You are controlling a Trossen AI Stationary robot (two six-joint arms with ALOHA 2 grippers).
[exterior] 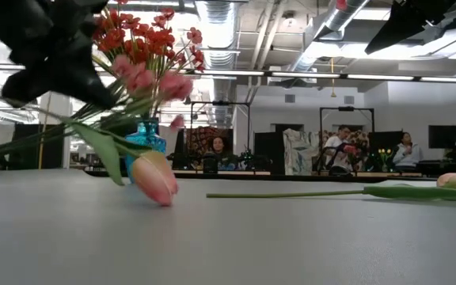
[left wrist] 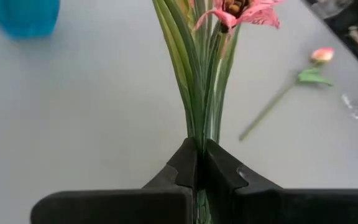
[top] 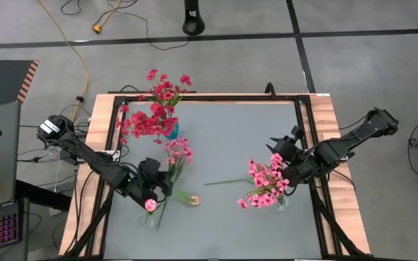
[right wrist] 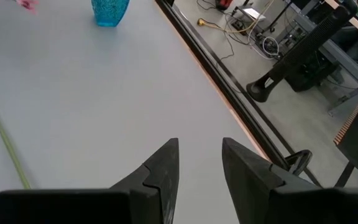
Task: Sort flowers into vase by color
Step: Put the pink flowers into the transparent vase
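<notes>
A blue vase (top: 171, 131) at the far left holds deep red sprigs (top: 151, 119). A clear vase (top: 281, 204) at the right holds pink sprigs (top: 265, 183). My left gripper (top: 164, 176) is shut on a pink sprig (top: 178, 151) in front of the blue vase. My right gripper (top: 281, 148) is open and empty, just beyond the pink bunch. One tulip (top: 193, 200) droops toward the table near my left gripper. Another lies on its stem (top: 223, 181) at the middle. A pink bud (top: 151, 205) sits at the near left. My left gripper pinches the pink sprig's bundle of green stems and leaves (left wrist: 201, 124) between its two fingers, well below the blooms (left wrist: 235, 9). The stems run straight out ahead of the fingers, along them. The blooms (exterior: 145, 79) are held above the table, pointing toward the blue vase.
A black frame and wooden border (top: 318, 138) run round the grey table. Cables and a stand base (top: 193, 25) lie on the floor beyond the far edge. People sit far behind the table (exterior: 343, 146). Bare grey surface shows at the table's middle and near edge.
</notes>
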